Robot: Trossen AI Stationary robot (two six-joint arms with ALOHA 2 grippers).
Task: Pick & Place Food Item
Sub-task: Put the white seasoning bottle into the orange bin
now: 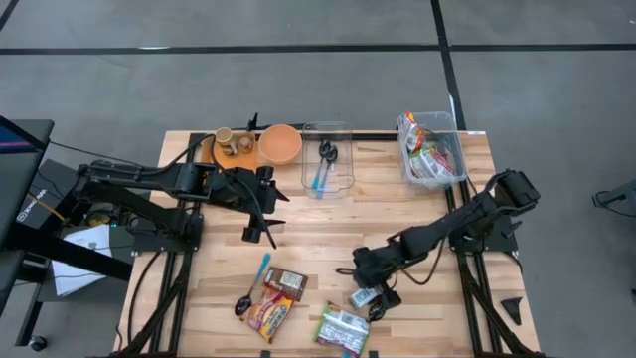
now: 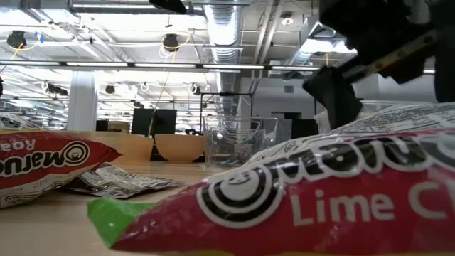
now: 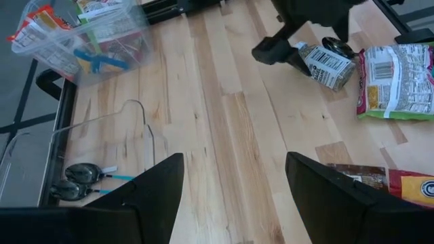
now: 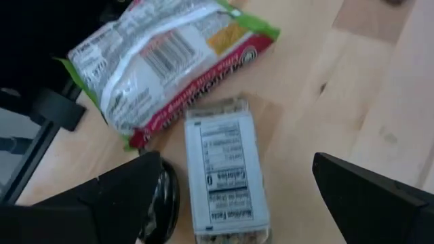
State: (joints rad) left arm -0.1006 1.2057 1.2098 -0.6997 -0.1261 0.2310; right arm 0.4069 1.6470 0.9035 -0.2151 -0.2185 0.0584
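A small clear snack packet (image 4: 227, 177) with a white nutrition label lies flat on the wooden table near its front edge, seen also in the high view (image 1: 363, 297). My right gripper (image 4: 235, 163) hovers over it, slanting down. It is open, one finger on each side of the packet, and I see no touch. A green-and-red ramen packet (image 4: 169, 61) lies just beyond, and a dark spoon (image 4: 163, 200) lies beside the snack packet. My left gripper (image 1: 264, 217) hangs open above the table's middle left, holding nothing.
A red-and-yellow ramen packet (image 1: 270, 316), a brown packet (image 1: 285, 282) and a blue-handled spoon (image 1: 253, 288) lie front left. At the far edge stand a clear container with spoons (image 1: 326, 171), a clear bin of food packets (image 1: 430, 149), an orange bowl (image 1: 280, 144) and a plate with a cup (image 1: 231, 147).
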